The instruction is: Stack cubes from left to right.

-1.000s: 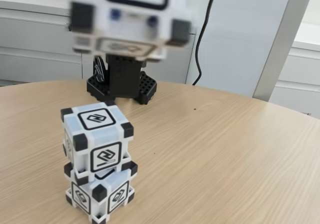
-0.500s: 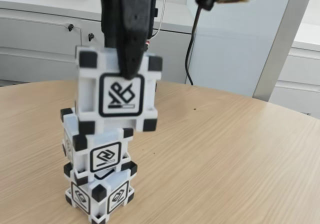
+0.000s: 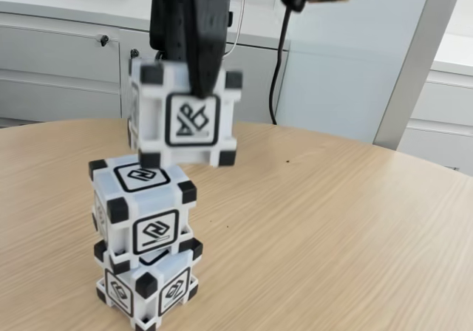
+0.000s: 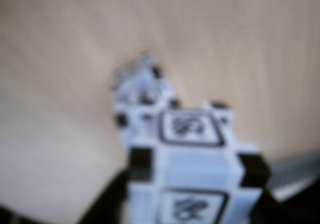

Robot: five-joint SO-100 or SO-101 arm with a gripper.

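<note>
while gripper (image 3: 194, 87) clamps boxy white cube (image 3: 185, 117).

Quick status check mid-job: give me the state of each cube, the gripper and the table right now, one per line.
Bottom cube: on the table, carrying another cube.
Middle cube: stacked on the bottom cube, top face bare.
Third cube: held in the air above the stack, slightly tilted, not touching it.
Gripper: shut on the third cube.
Table: wooden, holding the two-cube stack.

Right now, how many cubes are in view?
3: bottom cube on the table, second cube stacked on it, third cube held above them by the end effector.
</note>
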